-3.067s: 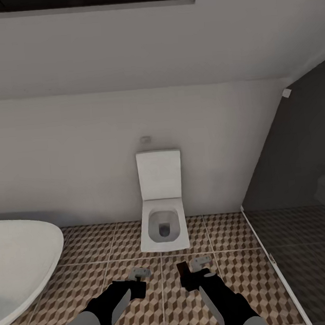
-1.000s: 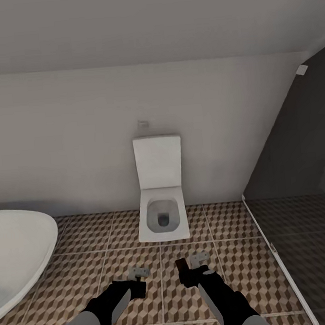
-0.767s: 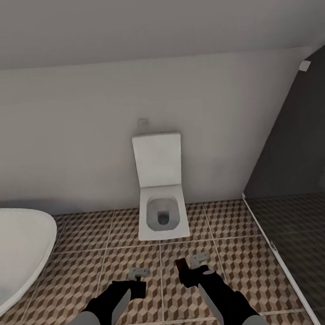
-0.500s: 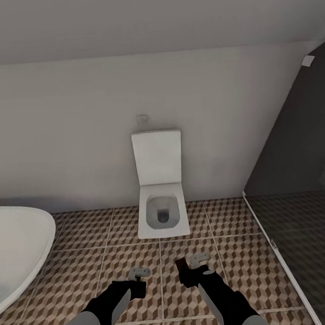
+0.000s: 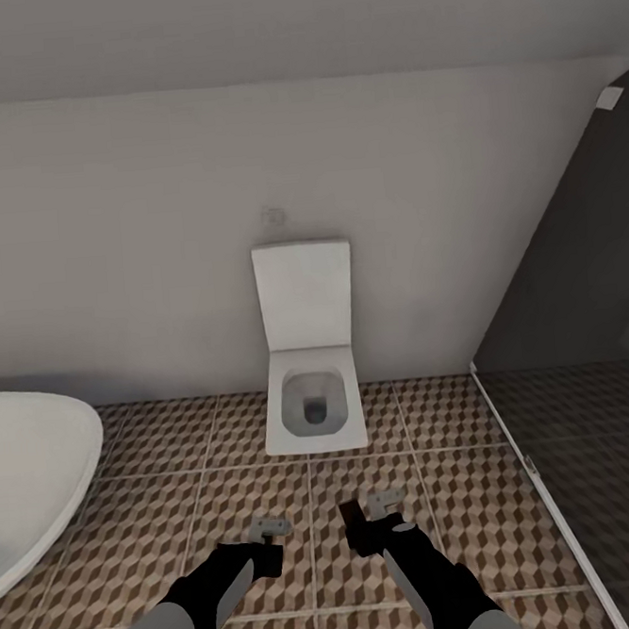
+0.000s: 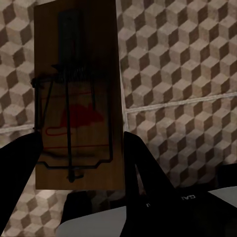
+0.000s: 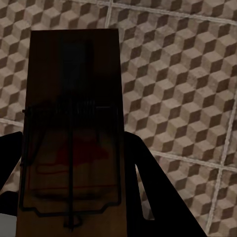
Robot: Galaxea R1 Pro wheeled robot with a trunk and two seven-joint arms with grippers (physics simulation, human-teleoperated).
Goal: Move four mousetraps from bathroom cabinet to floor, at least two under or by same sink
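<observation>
One mousetrap (image 6: 76,98) is clamped between the left gripper's (image 6: 79,163) fingers, a second mousetrap (image 7: 71,133) between the right gripper's (image 7: 74,173). Both are held above the patterned floor (image 5: 179,514), short of the white toilet (image 5: 311,381); a bathtub (image 5: 24,470) sits left.

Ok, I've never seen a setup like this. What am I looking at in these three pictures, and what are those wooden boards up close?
These are simulator renders from a two-armed wheeled robot. The big picture comes from its head camera, looking down over both arms at a toilet, a white tub and the cube-patterned bathroom floor. The other two come from cameras on each wrist, looking along that arm's tool. The boards are mousetraps with wire and a red mark: the left tool is shut on one mousetrap, the right tool on another mousetrap. Both are held above the tiles.
</observation>
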